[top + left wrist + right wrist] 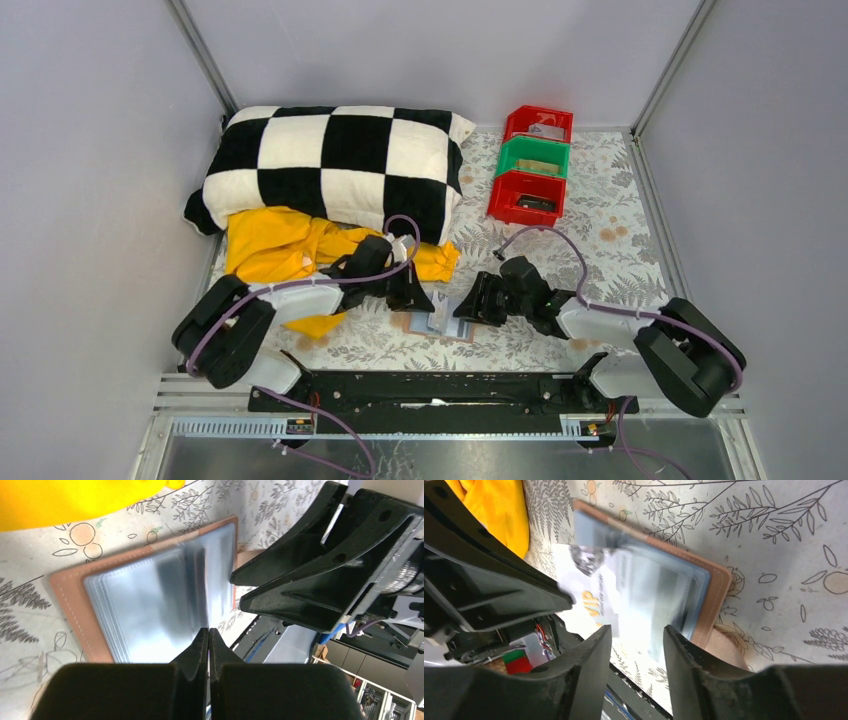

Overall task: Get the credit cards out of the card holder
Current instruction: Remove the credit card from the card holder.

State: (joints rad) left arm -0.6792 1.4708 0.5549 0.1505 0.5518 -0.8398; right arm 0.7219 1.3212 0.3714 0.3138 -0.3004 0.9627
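Card holder (70,600) open, sleeves (145,610) blurred; left jaws closed at edge, right jaws apart.

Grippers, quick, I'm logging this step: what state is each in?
Left gripper: closed, tips over the wallet.
Right gripper: open, over the wallet.

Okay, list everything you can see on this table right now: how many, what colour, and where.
black-and-white checked pillow: one, back left
crumpled yellow cloth: one, in front of the pillow
small plastic bins: three, red, green, red, in a row at back right
leaf-patterned tablecloth: one, pale grey, covering the table
tan leather card holder: one, grey-blue sleeves, lying open at front middle
white printed slip: one, blurred, on the holder
left fingers: two, black, shut, at the holder's edge
right fingers: two, black, open, over the holder
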